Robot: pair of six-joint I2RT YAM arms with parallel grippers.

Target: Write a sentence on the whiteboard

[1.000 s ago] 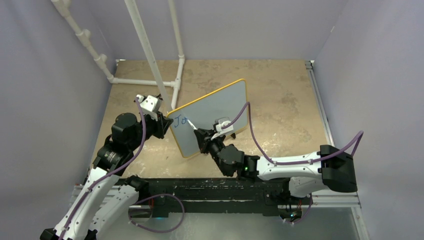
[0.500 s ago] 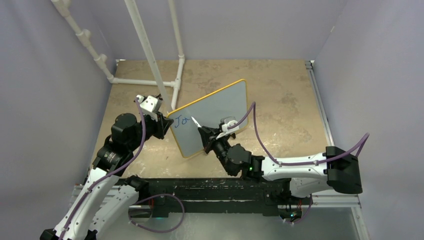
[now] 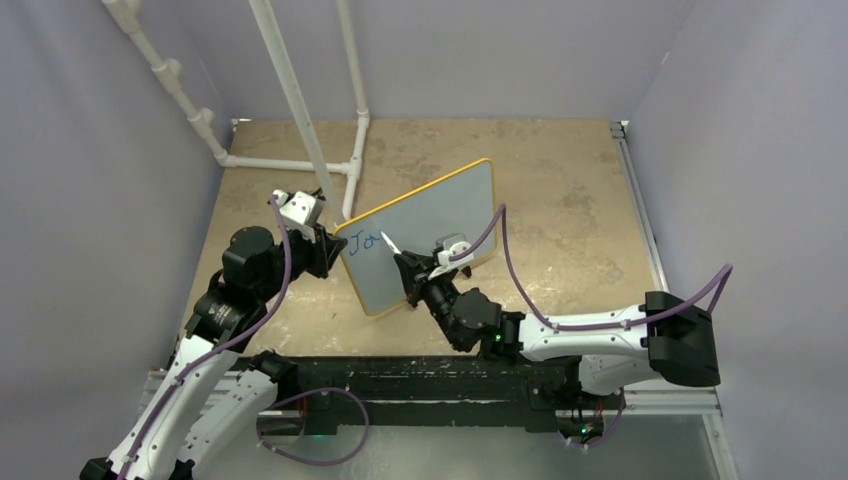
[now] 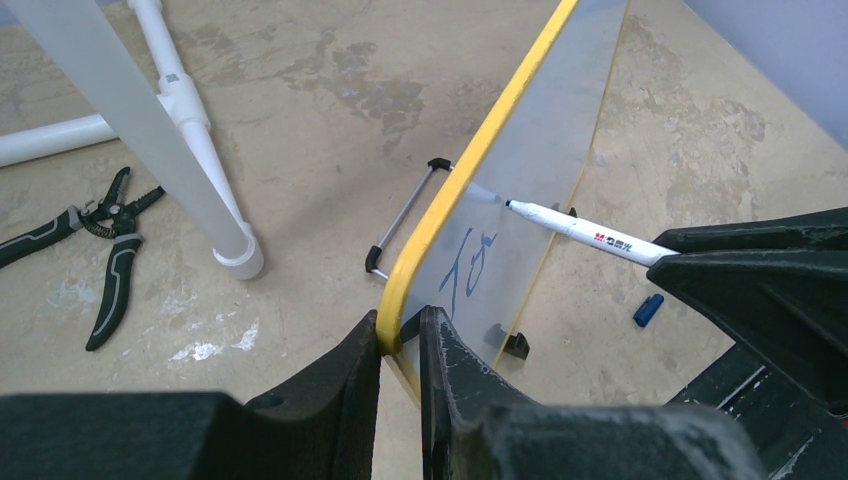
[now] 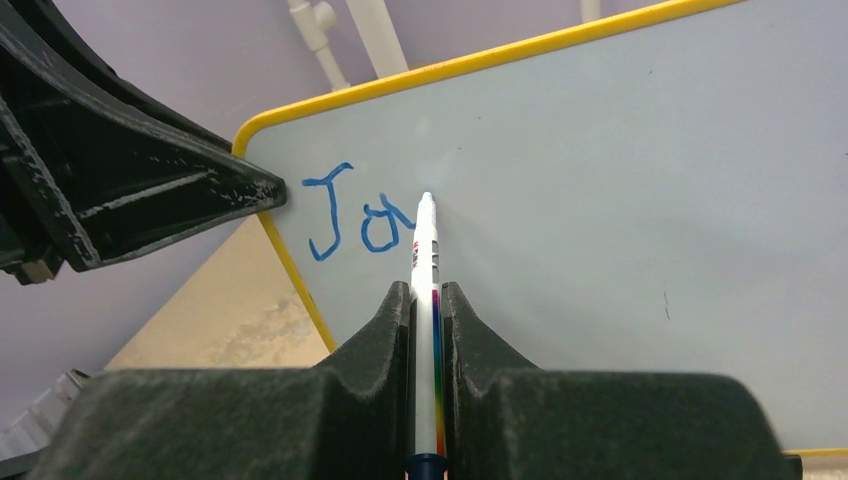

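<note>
The whiteboard (image 3: pixel 430 225) with a yellow rim stands tilted on the table; it also shows in the left wrist view (image 4: pixel 540 150) and the right wrist view (image 5: pixel 620 200). Blue letters "Jo" (image 5: pixel 355 225) sit near its left edge, also seen from above (image 3: pixel 365 243). My left gripper (image 4: pixel 400 335) is shut on the board's yellow rim at its left corner. My right gripper (image 5: pixel 427 295) is shut on a white marker (image 5: pixel 426 270). The marker tip is at the board just right of the "o". The marker shows in the left wrist view (image 4: pixel 580 228).
White PVC pipes (image 3: pixel 300 100) stand behind the board. Black pliers (image 4: pixel 100 250) lie on the table to the left. A blue marker cap (image 4: pixel 647 309) lies on the table by the board's foot. A black rail (image 3: pixel 430 375) runs along the near edge.
My right gripper has moved the marker only a little up and right, just after the "o". The left gripper and board have stayed still.
</note>
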